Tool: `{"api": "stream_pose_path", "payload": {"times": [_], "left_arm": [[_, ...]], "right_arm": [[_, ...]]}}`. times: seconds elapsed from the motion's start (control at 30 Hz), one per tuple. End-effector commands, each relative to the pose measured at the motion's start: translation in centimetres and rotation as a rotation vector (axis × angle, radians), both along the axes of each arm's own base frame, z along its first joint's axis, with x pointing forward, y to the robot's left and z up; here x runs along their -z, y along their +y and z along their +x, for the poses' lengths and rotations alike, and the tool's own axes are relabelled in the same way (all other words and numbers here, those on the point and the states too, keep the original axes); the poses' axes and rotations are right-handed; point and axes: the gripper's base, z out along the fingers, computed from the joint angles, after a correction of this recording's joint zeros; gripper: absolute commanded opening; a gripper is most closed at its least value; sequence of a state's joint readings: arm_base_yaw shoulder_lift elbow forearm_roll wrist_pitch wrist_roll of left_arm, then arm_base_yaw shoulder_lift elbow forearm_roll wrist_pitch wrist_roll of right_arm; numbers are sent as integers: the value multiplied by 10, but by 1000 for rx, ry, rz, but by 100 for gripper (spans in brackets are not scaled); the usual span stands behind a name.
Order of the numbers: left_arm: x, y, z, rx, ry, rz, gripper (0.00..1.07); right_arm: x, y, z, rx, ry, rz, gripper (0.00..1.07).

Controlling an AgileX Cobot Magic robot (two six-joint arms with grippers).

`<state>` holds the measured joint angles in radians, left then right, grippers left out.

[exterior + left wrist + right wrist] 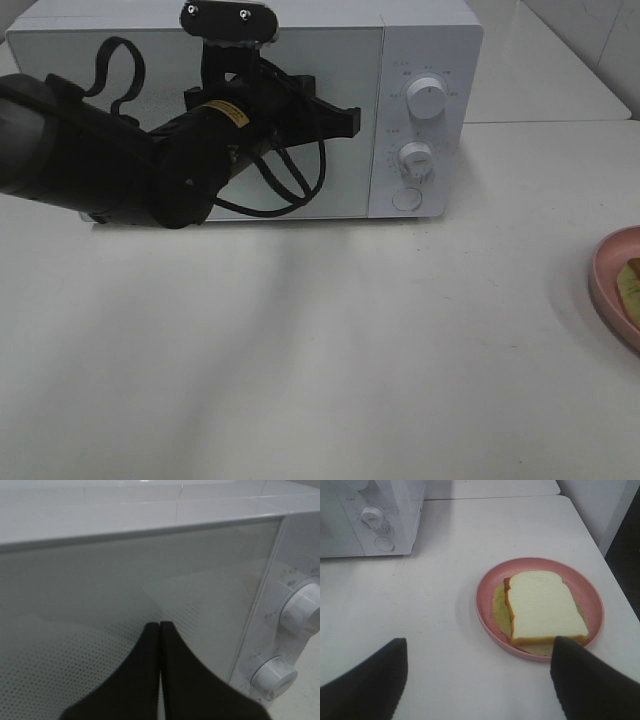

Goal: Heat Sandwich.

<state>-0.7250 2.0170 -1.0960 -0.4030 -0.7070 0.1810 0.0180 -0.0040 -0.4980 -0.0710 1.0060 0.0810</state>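
**Inspector A:** Start nearest. The right gripper (477,680) hangs over the table (435,630), jaws wide apart and holding nothing. Why there?

**Inspector B:** My judgement: it waits short of the pink plate (487,610) so it can take plate or sandwich. The plate lies flat on the table, off to the right of the microwave (420,40) and well apart from it; the exterior view catches only the plate's edge.

**Inspector A:** Condition of the sandwich (545,607)?

**Inspector B:** White bread, tan crust along the sides, pale yellow-green filling showing past one edge. It lies flat, wholly inside the plate's rim and smaller than it. Stack looks tidy, top slice square on the lower.

**Inspector A:** Further back, the left gripper (159,627)?

**Inspector B:** Jaws pressed together, nothing between them, tips pointed at the microwave's door (100,590). I cannot tell whether they touch it. The door is closed. I judge the closed tips serve to push the door shut. Two dials (427,100) sit untouched on the right panel.
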Motion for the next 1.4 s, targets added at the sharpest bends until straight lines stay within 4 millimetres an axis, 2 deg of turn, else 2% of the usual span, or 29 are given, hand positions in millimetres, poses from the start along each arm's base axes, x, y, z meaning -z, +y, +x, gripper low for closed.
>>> {"api": "stream_pose_path", "payload": {"times": [0.03,0.57,0.8,1.03,1.4], "left_arm": [[-8,15,17,-107,-24,-70,0],[-8,11,14,-92,-22,-65,0],[-10,4,-7,-44,-22,-31,0],[-10,11,-32,-13,14,-10,0],[-17,28,-69,97,259,83,0]], "right_arm": [[0,0,-4,-2,-36,-10,76],[0,0,-4,-1,-36,-10,76],[0,0,-4,-1,-36,-10,76],[0,0,-4,-1,-36,-10,76],[0,0,-4,-3,-36,-11,76]]}}
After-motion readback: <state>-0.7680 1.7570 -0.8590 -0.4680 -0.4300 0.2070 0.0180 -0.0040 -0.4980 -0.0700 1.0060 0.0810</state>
